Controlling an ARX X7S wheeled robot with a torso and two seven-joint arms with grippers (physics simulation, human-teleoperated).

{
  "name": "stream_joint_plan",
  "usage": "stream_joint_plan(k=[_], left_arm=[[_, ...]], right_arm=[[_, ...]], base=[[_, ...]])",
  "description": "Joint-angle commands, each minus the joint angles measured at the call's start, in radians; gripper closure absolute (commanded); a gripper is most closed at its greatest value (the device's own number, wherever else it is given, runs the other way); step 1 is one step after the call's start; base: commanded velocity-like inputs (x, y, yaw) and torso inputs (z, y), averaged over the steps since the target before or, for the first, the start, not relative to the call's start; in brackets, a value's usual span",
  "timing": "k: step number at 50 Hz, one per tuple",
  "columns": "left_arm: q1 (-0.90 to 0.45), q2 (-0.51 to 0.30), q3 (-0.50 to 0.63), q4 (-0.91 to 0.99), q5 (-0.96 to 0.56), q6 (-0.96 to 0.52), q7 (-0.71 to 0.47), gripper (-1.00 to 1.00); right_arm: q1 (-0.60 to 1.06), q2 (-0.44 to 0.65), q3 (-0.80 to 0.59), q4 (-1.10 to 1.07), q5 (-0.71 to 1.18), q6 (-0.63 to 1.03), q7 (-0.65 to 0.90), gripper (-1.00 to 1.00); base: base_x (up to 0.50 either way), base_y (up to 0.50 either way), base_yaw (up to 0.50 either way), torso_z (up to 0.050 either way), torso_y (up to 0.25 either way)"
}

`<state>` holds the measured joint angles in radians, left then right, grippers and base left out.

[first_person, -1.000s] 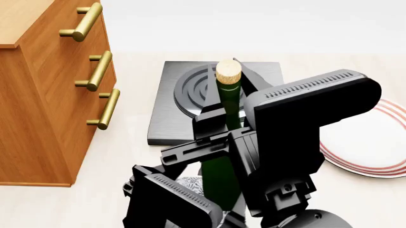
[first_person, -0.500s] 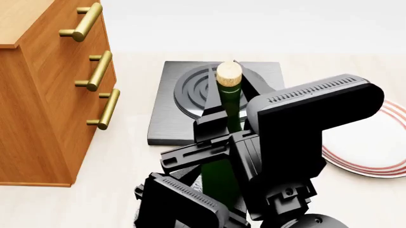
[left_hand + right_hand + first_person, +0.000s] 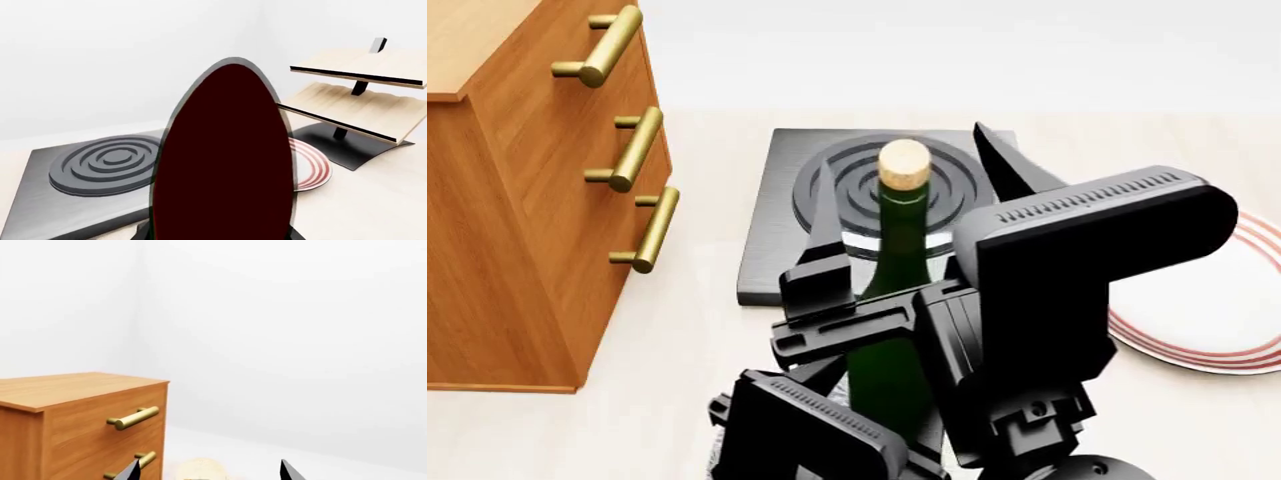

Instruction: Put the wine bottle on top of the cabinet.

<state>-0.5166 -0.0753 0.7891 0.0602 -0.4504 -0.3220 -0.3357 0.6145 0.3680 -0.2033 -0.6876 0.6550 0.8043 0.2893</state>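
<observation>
The wine bottle [image 3: 894, 300], dark green with a tan cork [image 3: 905, 165], stands upright in the middle of the head view. My right gripper [image 3: 902, 162] is open, one black finger [image 3: 823, 235] on each side of the neck and apart from it; the cork [image 3: 200, 471] shows between the tips in the right wrist view. The bottle's dark body [image 3: 223, 160] fills the left wrist view, and my left gripper [image 3: 220, 236] is shut on it low down. The orange-brown cabinet [image 3: 521, 220] with brass handles stands to the left, its top [image 3: 60, 387] bare.
A black burner plate [image 3: 777, 255] lies behind the bottle. A white plate with red rings [image 3: 1214, 320] sits to the right. A rack of pale slanted boards [image 3: 360, 100] stands beyond the plate. Both arms crowd the near foreground.
My right gripper's fingers, closed on the bottle's neck a second ago, have spread apart. The bottle stays upright, with its cork shifted slightly.
</observation>
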Motion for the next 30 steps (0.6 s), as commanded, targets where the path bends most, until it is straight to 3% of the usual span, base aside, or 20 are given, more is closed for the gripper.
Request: stream_joint_plan(k=[1,16,30], left_arm=[[-0.009,0.003,-0.014,-0.003,-0.028,0.037,0.009,1.0],[-0.019,-0.011,-0.004,0.003,-0.047,0.042,-0.004,1.0],[-0.032,-0.048,-0.02,0.028,-0.064,0.028,-0.024,1.0]], right_arm=[[-0.007,-0.013,0.024,0.001,-0.025,-0.01,-0.018,-1.0],[-0.007,-0.005,0.041,-0.023,-0.002,0.006,0.004,-1.0],[-0.125,0.029,0.146,-0.247,0.099,0.041,0.091,-1.0]], base=[[0.0,0.0,0.0,0.0,0.0],[0.0,0.0,0.0,0.001,0.001],[0.0,0.0,0.0,0.0,0.001]])
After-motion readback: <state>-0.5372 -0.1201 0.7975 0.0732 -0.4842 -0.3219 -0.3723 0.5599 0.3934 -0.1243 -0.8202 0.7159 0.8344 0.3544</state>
